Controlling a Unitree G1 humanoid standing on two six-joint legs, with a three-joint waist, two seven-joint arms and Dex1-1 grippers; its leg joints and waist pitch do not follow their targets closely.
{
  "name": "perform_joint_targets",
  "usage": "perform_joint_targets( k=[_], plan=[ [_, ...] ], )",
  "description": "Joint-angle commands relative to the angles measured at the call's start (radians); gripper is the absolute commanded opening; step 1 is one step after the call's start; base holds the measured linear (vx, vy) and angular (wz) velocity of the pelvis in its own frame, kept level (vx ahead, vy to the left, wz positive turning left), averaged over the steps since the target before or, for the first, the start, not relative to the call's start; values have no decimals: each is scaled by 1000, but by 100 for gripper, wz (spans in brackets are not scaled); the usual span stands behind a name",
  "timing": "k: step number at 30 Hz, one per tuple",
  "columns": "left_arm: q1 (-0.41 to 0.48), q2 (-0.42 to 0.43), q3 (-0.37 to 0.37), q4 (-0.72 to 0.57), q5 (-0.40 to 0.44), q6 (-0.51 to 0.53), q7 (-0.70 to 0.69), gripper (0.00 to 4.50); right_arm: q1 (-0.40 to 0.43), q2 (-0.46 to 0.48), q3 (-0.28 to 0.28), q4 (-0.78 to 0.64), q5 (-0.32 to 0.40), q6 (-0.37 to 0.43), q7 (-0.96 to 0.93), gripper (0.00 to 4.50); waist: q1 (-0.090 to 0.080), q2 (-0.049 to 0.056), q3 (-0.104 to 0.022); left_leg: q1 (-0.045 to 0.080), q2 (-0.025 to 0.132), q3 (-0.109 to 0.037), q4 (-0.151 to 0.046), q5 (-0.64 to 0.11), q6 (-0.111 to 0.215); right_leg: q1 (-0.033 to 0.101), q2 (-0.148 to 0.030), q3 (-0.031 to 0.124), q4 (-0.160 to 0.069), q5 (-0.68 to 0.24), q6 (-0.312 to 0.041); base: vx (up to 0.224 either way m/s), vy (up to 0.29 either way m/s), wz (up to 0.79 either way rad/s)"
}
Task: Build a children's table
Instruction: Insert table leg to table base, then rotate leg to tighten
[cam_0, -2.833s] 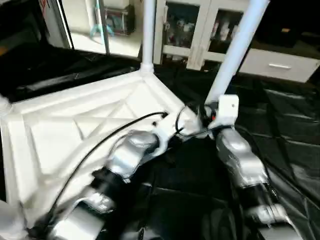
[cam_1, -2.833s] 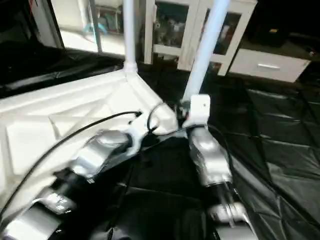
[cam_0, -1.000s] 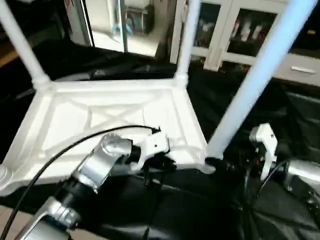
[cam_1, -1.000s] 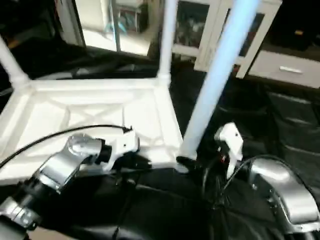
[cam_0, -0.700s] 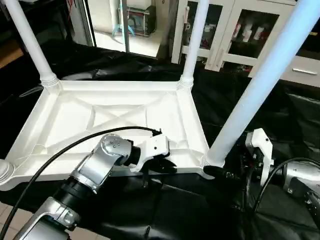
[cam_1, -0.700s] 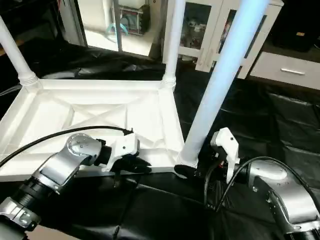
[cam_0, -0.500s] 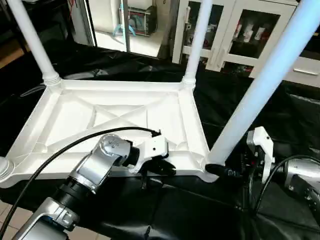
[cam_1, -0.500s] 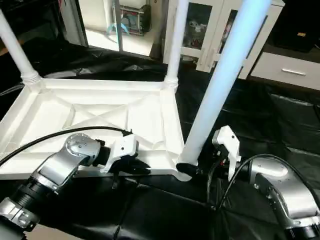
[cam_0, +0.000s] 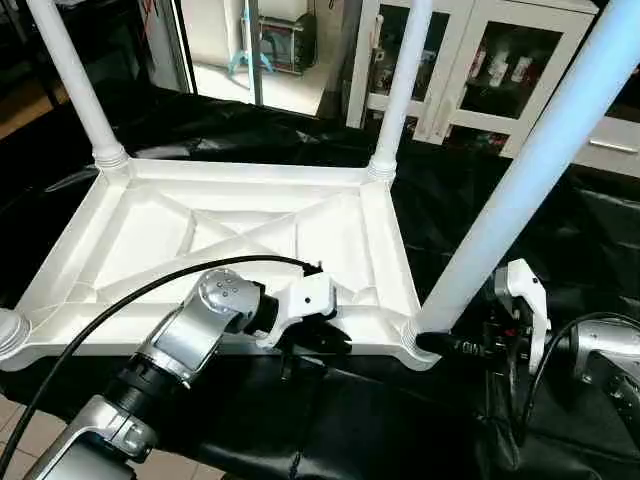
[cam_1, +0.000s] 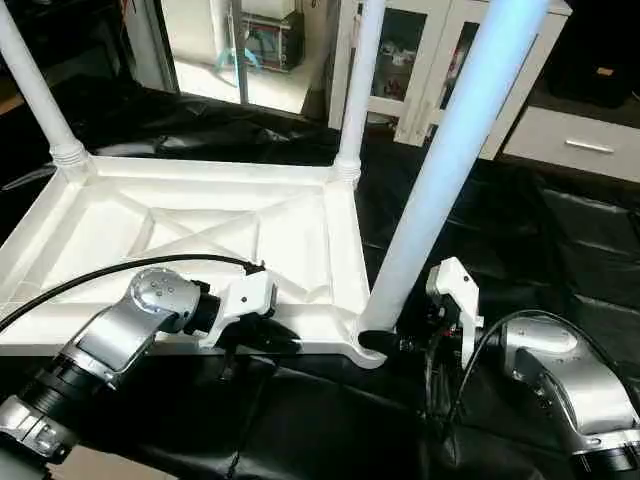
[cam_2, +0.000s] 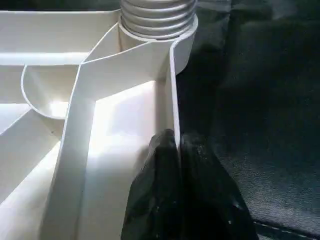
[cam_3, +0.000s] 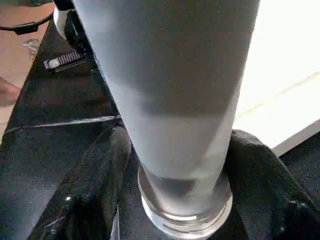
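The children's table (cam_0: 200, 215) lies upside down on a black sheet, ribbed underside up. White legs stand in its two far sockets (cam_0: 75, 80) (cam_0: 405, 80) and in the near right socket (cam_0: 520, 190). My left gripper (cam_0: 335, 343) is shut on the near rim of the top, its black fingers (cam_2: 160, 185) pinching the thin wall beside the near right socket. My right gripper (cam_0: 430, 342) reaches in from the right at the foot of the near right leg (cam_3: 170, 75). Its fingers (cam_3: 95, 200) lie against both sides of that leg, just above the socket.
A white glass-door cabinet (cam_0: 480, 60) stands behind the table. Crinkled black sheet (cam_0: 560, 240) covers the worktop around it. A black cable (cam_0: 150, 290) loops over my left forearm. The near left socket (cam_0: 8, 335) shows at the picture's edge.
My right gripper's fingers have drawn in around the foot of the near right leg. My left gripper has kept its hold on the rim. The camera has shifted slightly.
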Motion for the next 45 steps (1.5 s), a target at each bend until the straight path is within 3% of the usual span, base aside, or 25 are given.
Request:
perform_joint_targets(
  k=[1, 2, 7, 13, 16, 19, 20, 22, 23, 24, 27, 28, 29, 30, 31, 32, 33, 34, 35, 36, 39, 42, 45],
  plan=[
    [-3, -19, -4, -40, -42, -37, -23, 0, -9, -2, 11, 2, -4, -5, 20, 269, -3, -17, -62, 6, 86, -31, -68, -52, 98, 51, -102, 53, -70, -105, -240, 0, 0, 0],
    [-3, -19, -4, -39, -42, -36, -24, 0, -11, 0, 12, 5, -6, -5, 23, 246, -3, -17, -62, 7, 87, -31, -67, -51, 99, 50, -101, 53, -70, -102, -239, 0, 0, 0],
    [3, -17, -5, -44, -39, -36, -28, 0, -9, 3, 29, 11, -18, -13, 37, 218, -3, -18, -64, 5, 86, -31, -66, -38, 106, 51, -102, 52, -67, -89, -240, 0, 0, 0],
    [-5, -18, 1, -26, -30, -38, -19, 0, -12, 31, 35, 37, -36, -25, 13, 206, -5, -15, -63, 6, 85, -31, -66, -53, 100, 50, -102, 53, -70, -101, -241, 0, 0, 0],
    [-13, -26, 8, -5, -22, -35, 3, 0, -19, 69, 26, 82, -57, -24, -59, 203, -9, -11, -59, 8, 86, -33, -70, -93, 79, 48, -102, 53, -77, -157, -234, 0, 0, 0],
    [-22, -42, 15, 21, -9, -23, 43, 0, -28, 111, 13, 124, -79, -32, -138, 202, -19, -11, -52, 12, 86, -37, -79, -167, 38, 48, -102, 51, -91, -287, -207, 0, 0, 0],
    [-38, -69, 30, 59, 5, -7, 103, 0, -46, 161, -1, 163, -103, -4, -249, 201, -26, -8, -51, 16, 84, -37, -80, -187, 20, 43, -101, 51, -97, -323, -199, 0, 0, 0],
    [-47, -85, 39, 76, 6, -2, 129, 0, -54, 183, -6, 176, -113, 10, -293, 200, -34, -10, -53, 13, 83, -41, -83, -198, 2, 48, -102, 50, -98, -348, -182, 0, 0, 0],
    [-72, -121, 59, 112, 12, 22, 194, 0, -69, 234, -9, 188, -127, 50, -375, 199, -38, -12, -54, 12, 84, -42, -85, -193, -3, 47, -100, 51, -97, -336, -177, 0, 0, 0],
    [-72, -121, 59, 112, 12, 22, 194, 0, -69, 234, -9, 188, -127, 50, -375, 199, -38, -12, -54, 12, 84, -42, -85, -193, -3, 47, -100, 51, -97, -336, -177, 0, 0, 0],
    [-133, -193, 85, 177, 46, 88, 341, 0, -118, 364, -9, 218, -162, 91, -554, 198, -48, -12, -55, 16, 80, -42, -85, -216, -18, 43, -103, 52, -100, -354, -175, 0, 0, 0],
    [-133, -193, 85, 177, 46, 88, 341, 0, -118, 364, -9, 218, -162, 91, -554, 198, -51, -10, -56, 14, 81, -43, -85, -206, -18, 43, -103, 52, -100, -341, -176, 0, 0, 0],
    [-164, -238, 109, 214, 60, 122, 437, 0, -159, 450, -32, 263, -197, 79, -715, 198, -55, -6, -56, 14, 81, -41, -85, -201, -23, 40, -101, 54, -98, -321, -182, 0, 0, 0],
    [-164, -238, 109, 214, 60, 122, 437, 0, -159, 450, -32, 263, -197, 79, -715, 198, -55, -6, -56, 14, 81, -41, -85, -201, -23, 40, -101, 54, -98, -321, -182, 0, 0, 0],
    [-186, -274, 131, 243, 65, 137, 512, 0, -190, 514, -60, 305, -221, 51, -845, 198, -60, -5, -58, 14, 79, -42, -86, -194, -36, 40, -100, 53, -96, -305, -188, 0, 0, 0],
    [-216, -326, 159, 283, 69, 154, 605, 0, -237, 600, -81, 365, -239, 16, -979, 198, -60, -10, -62, 16, 78, -41, -84, -183, -37, 39, -102, 54, -96, -278, -192, 0, 0, 0],
    [-224, -338, 165, 293, 72, 153, 628, 0, -252, 601, -52, 380, -254, 6, -956, 197, -63, -7, -61, 14, 77, -39, -83, -183, -39, 37, -100, 55, -94, -270, -198, 0, 0, 0],
    [-227, -342, 166, 297, 74, 153, 635, 0, -258, 602, -46, 384, -261, -2, -955, 197, -62, -7, -64, 14, 76, -40, -82, -176, -39, 39, -101, 54, -93, -258, -200, 0, 0, 0],
    [-239, -353, 172, 310, 80, 153, 661, 0, -287, 617, -52, 402, -276, -43, -975, 197, -54, -9, -69, 12, 76, -35, -76, -109, -7, 46, -100, 56, -82, -137, -216, 0, 0, 0],
    [-243, -352, 169, 312, 87, 147, 671, 0, -301, 623, -68, 406, -269, -40, -982, 197, -55, -9, -68, 12, 76, -33, -76, -94, 3, 45, -97, 56, -81, -104, -222, 0, 0, 0],
    [-244, -348, 167, 312, 90, 146, 672, 0, -315, 621, -63, 402, -274, -48, -961, 196, -48, -11, -72, 4, 74, -32, -73, -25, 54, 57, -98, 54, -68, 10, -238, 0, 0, 0],
    [-242, -343, 174, 317, 94, 149, 669, 0, -316, 626, -56, 398, -292, -48, -953, 195, -45, -11, -71, 5, 76, -30, -74, -26, 74, 57, -100, 53, -70, 5, -247, 0, 0, 0],
    [-245, -339, 177, 327, 96, 146, 673, 0, -311, 627, -51, 406, -305, -64, -950, 195, -47, -10, -66, 9, 80, -31, -79, -69, 57, 53, -98, 52, -78, -69, -241, 0, 0, 0]
  ],
)
